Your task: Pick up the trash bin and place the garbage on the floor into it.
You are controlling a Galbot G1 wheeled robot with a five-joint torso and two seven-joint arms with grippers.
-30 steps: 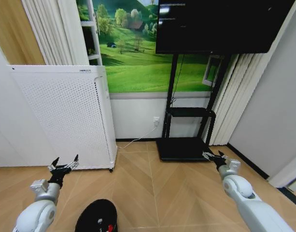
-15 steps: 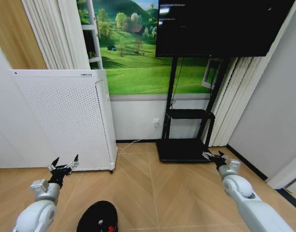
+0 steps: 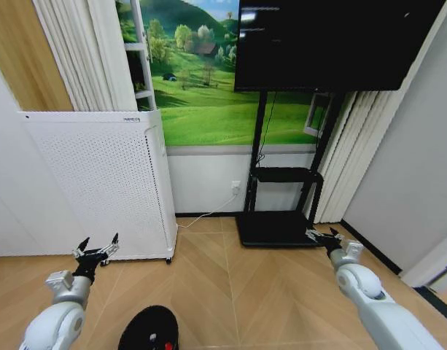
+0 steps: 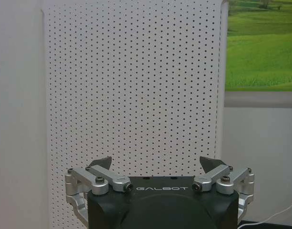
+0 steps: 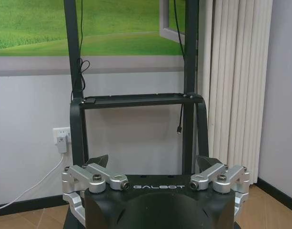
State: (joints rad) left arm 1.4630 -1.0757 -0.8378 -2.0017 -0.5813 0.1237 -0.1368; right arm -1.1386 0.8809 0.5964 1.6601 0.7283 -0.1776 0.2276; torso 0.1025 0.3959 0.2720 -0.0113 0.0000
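1. Both claws hang with fingers spread wide and nothing between them; the left gripper [image 3: 96, 251] is held out low at the robot's left, above the wooden floor [image 3: 267, 292], and the right gripper [image 3: 321, 236] is held out likewise at the robot's right.
2. Hidden or cut off: the trash bin [image 3: 149, 329] is cropped by the bottom edge of the head view, so its wall and base cannot be seen; the garbage [image 3: 161, 340] inside it shows as a few tiny specks, one red and one pale, too small to tell apart further.
3. Bin's heading: it stands upright on the floor with its round mouth facing up, its long axis vertical; it lies between the two arms, nearer the left one, and well apart from both claws.
4. Arm pose: each forearm reaches forward from the lower corners of the head view, wrist level, fingers pointing ahead.
5. From the left wrist view, the left gripper [image 4: 156, 164] faces the white perforated cabinet [image 4: 131, 95], its two fingertips wide apart.
6. From the right wrist view, the right gripper [image 5: 153, 162] faces the black stand [image 5: 136, 101] under the screen [image 3: 332, 36], near a wall socket [image 5: 62, 138]; its fingertips are equally spread.
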